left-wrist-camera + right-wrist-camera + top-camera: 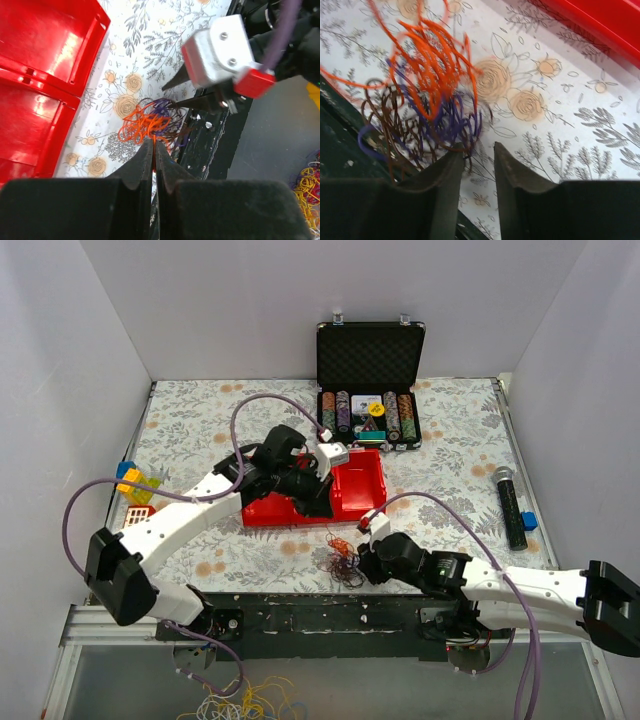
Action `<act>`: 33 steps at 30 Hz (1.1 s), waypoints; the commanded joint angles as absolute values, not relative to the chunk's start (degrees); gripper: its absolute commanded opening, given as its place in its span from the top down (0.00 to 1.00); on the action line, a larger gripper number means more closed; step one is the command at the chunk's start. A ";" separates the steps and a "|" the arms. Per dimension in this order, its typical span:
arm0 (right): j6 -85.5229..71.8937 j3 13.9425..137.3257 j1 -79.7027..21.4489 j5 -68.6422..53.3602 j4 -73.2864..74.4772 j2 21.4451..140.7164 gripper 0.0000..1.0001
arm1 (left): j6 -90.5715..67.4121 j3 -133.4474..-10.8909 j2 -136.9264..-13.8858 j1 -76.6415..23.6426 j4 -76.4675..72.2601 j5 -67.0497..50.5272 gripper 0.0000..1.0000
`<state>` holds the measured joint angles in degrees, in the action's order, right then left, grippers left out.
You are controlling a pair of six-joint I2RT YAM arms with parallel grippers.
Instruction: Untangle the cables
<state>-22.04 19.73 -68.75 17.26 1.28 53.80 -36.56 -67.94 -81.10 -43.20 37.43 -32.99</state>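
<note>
The cables (341,558) form a roundish clump, one orange strand stretching into the closed left gripper (154,144); the right gripper (479,150) gapes beside it

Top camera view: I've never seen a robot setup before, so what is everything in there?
cables: one tangle, orange, purple and brown, near table edge
tray: one, red, centre
chip case: one, black, open, at the back
microphone: one, black, right
small block: one, blue, beside the microphone
toy blocks: a few, yellow, orange, blue, left edge
wire bunch: one, yellow-white, below the table
left gripper: one, black, shut on an orange strand
right gripper: one, black, open beside the tangle
</note>
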 commanded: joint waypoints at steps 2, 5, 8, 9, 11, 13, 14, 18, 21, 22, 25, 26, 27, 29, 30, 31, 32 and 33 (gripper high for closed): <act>-22.94 24.07 -69.17 22.84 8.52 49.32 0.44 | -32.43 -73.47 -76.12 -42.89 45.43 -30.59 1.00; -20.93 27.06 -69.00 24.26 7.91 45.45 0.34 | -33.13 -74.88 -76.11 -42.89 46.58 -31.72 1.00; -17.94 29.35 -69.00 22.69 4.41 43.51 0.29 | -34.97 -75.23 -75.67 -42.89 45.97 -32.87 1.00; -16.62 29.62 -68.99 21.02 2.48 43.24 0.26 | -35.50 -75.58 -75.85 -42.98 45.97 -33.13 1.00; -13.73 27.00 -68.99 17.86 -6.37 42.28 0.20 | -36.21 -76.37 -75.67 -43.07 45.97 -33.75 1.00; -10.04 23.49 -69.17 14.43 -16.47 41.84 0.17 | -36.65 -77.43 -75.67 -42.98 46.05 -34.19 1.00; -8.63 22.07 -69.00 13.28 -21.22 42.27 0.17 | -36.91 -77.87 -75.67 -42.98 46.14 -34.36 1.00; -4.66 22.23 -68.99 12.92 -31.54 48.67 0.18 | -37.09 -79.89 -75.32 -42.98 46.93 -35.68 1.00; -2.91 23.38 -68.99 14.32 -37.59 53.69 0.23 | -36.74 -81.12 -74.89 -42.98 47.98 -36.65 1.00; -2.64 23.64 -68.99 14.94 -39.36 55.01 0.24 | -36.56 -81.47 -74.71 -42.98 48.25 -36.91 1.00; -1.67 25.04 -68.99 16.26 -43.50 57.56 0.29 | -36.04 -83.49 -74.62 -42.98 50.09 -37.70 1.00; -1.41 25.83 -69.08 16.35 -43.94 58.61 0.32 | -35.95 -84.11 -74.71 -43.07 50.71 -37.88 1.00; -1.32 26.62 -69.00 16.43 -43.95 59.67 0.36 | -35.95 -84.81 -74.71 -43.07 51.32 -38.05 1.00; -1.49 27.94 -69.08 16.09 -43.60 61.95 0.46 | -35.95 -86.04 -74.88 -43.07 51.94 -38.32 1.00; -1.84 28.12 -69.00 15.82 -43.59 62.92 0.50 | -35.95 -86.91 -74.88 -43.07 52.20 -38.41 1.00; -2.54 27.86 -68.91 15.82 -43.77 64.15 0.55 | -35.95 -87.97 -74.97 -43.07 52.38 -38.50 1.00; -3.16 27.51 -68.82 15.56 -44.03 65.03 0.59 | -35.95 -88.94 -75.14 -43.15 52.82 -38.58 1.00; -3.86 26.99 -68.73 15.03 -44.56 65.65 0.62 | -35.77 -90.25 -75.32 -43.07 53.08 -38.76 1.00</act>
